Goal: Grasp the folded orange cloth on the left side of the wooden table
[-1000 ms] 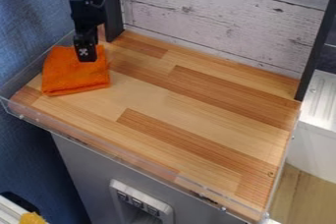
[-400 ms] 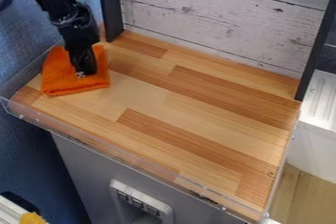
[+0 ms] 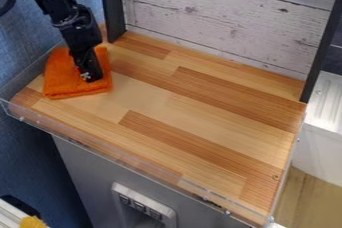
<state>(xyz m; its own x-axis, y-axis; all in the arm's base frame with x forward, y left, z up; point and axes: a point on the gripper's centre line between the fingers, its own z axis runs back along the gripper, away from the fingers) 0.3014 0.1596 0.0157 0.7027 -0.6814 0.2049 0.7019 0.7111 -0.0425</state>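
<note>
The black gripper (image 3: 91, 78) hangs from the upper left with its tip down on the right part of an orange folded cloth (image 3: 61, 78). The cloth lies at the far left of the wooden work surface (image 3: 200, 122), near its back left corner. Arm and gripper cover part of the cloth's back right area. Whether the cloth is gripped or only touched cannot be made out.
A whitewashed plank wall (image 3: 220, 17) between dark upright posts (image 3: 112, 4) borders the back. A clear low rim (image 3: 120, 156) runs along the front and left edges. White metal furniture (image 3: 319, 142) stands to the right.
The gripper has come down onto the cloth, and the arm is now tilted. Most recently the cloth has shifted very slightly with it.
</note>
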